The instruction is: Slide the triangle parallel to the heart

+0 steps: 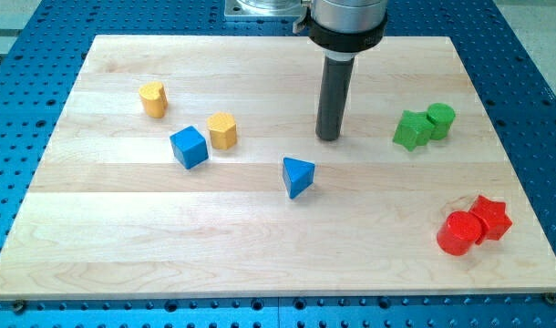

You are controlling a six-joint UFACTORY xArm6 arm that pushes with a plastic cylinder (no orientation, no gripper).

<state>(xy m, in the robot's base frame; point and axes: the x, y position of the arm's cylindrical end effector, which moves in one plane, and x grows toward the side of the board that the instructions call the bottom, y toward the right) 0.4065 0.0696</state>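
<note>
A blue triangle block (297, 176) lies near the middle of the wooden board (123, 237). A yellow heart block (152, 98) stands at the upper left. My tip (328, 138) rests on the board above and a little to the right of the blue triangle, with a small gap between them. The tip is far to the right of the heart.
A blue cube (189, 147) and a yellow hexagon block (222, 130) sit left of centre. A green star (411, 130) and green cylinder (440, 119) touch at the right. A red cylinder (458, 233) and red star (490, 218) touch at the lower right.
</note>
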